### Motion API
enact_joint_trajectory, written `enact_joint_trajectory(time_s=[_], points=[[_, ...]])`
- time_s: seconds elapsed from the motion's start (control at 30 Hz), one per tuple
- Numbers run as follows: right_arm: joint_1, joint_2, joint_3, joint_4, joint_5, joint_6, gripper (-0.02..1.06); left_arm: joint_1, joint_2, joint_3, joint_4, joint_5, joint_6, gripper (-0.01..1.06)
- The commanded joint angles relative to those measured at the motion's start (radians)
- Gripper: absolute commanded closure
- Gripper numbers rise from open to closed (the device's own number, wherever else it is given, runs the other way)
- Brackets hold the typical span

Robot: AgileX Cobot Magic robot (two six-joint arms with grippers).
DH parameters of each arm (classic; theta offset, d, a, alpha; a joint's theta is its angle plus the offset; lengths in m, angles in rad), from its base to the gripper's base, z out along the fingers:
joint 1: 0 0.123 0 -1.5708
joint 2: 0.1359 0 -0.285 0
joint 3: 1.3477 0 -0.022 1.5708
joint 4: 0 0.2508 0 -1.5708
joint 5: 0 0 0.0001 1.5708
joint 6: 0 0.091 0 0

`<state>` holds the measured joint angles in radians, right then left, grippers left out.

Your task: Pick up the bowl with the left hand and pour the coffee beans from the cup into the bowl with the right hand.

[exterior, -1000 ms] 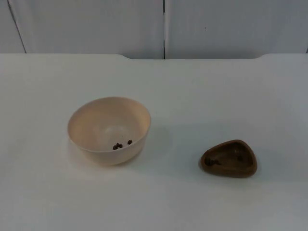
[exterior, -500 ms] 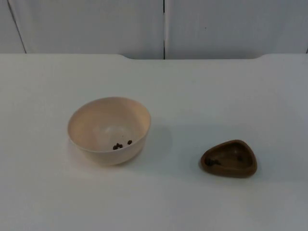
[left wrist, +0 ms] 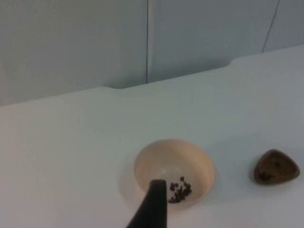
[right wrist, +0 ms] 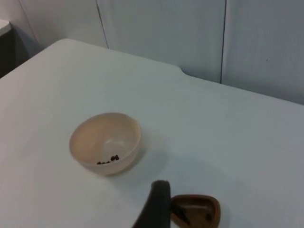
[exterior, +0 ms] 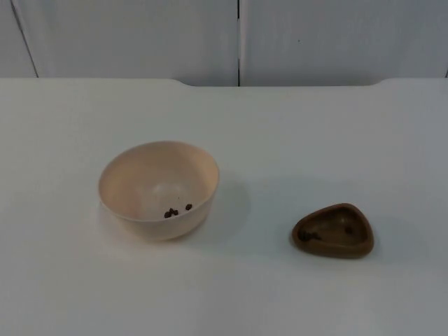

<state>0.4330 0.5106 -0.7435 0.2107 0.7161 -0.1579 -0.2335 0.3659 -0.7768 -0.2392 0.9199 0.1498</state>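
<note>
No shift since earlier: cream bowl [exterior: 159, 189] with few beans [exterior: 177, 211], brown cup [exterior: 333, 231] apart rightward; jaws' state indiscernible.

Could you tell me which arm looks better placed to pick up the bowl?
Probably the left. The bowl stands on the table's left side, and in the left wrist view the left gripper's fingertip lines up with it, while the right's fingertip is beside the brown cup.
</note>
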Motion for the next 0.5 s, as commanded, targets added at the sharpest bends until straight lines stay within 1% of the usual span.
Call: enact_joint_trajectory(time_s=[0.0, 0.03, 0.07, 0.13, 0.27, 0.37, 0.47], points=[[-0.001, -0.059, 0.034, -0.003, 0.003, -0.022, 0.29, 0.003, -0.081, 0.069, 0.014, 0.023, 0.003, 0.23], [-0.001, -0.059, 0.034, -0.003, 0.003, -0.022, 0.29, 0.003, -0.081, 0.069, 0.014, 0.023, 0.003, 0.23], [-0.001, -0.094, 0.051, -0.003, 0.007, -0.022, 0.29, 0.003, -0.129, 0.102, 0.014, 0.043, 0.003, 0.23], [-0.001, -0.146, 0.071, -0.003, 0.011, -0.034, 0.29, 0.003, -0.185, 0.134, 0.014, 0.057, 0.003, 0.23], [-0.001, -0.215, 0.113, -0.003, 0.011, -0.034, 0.29, 0.003, -0.26, 0.175, 0.027, 0.078, 0.003, 0.23], [-0.001, -0.276, 0.152, -0.003, 0.018, -0.034, 0.29, 0.003, -0.312, 0.187, 0.099, 0.132, -0.002, 0.23], [-0.001, -0.312, 0.169, -0.003, 0.029, -0.034, 0.29, 0.003, -0.338, 0.189, 0.129, 0.157, -0.028, 0.23]])
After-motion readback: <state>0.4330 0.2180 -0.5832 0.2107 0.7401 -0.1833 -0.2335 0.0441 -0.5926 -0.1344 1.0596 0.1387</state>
